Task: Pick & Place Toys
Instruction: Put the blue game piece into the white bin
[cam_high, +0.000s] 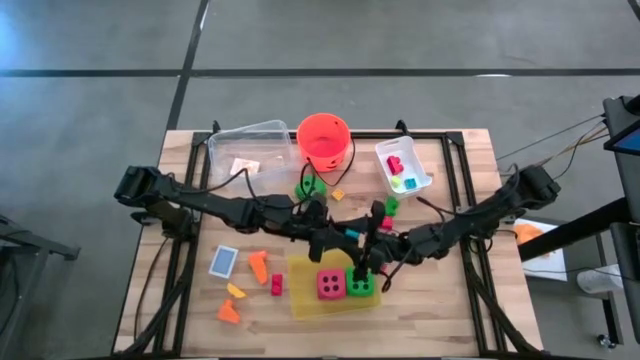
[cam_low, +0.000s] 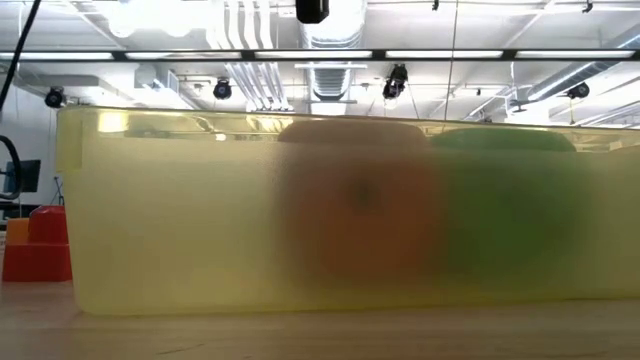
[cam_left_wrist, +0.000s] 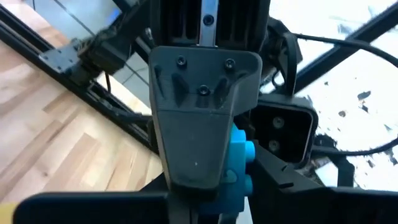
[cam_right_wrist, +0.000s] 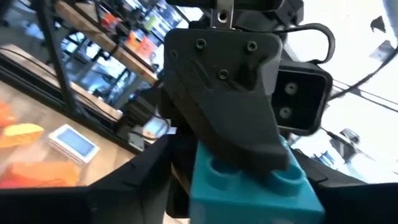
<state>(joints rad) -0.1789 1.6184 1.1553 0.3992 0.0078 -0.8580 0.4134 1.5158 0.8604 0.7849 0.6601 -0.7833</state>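
Orange-red bucket; yellow tray; pink die, green die, both black-dotted; blue brick; pale wood table.

overhead looks straight down; low camera sits against the yellow tray, also seen overhead.

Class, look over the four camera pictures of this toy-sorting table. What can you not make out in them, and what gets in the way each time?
- Low view: the yellow tray fills the frame; the pink die and green die are blurs behind its wall, dots unreadable.
- High view: the blue brick is tiny, and the arms mask who grips it.
- Left wrist view: a dark finger covers most of the brick.
- High view: the contents of the small white bin are too small to make out in detail.
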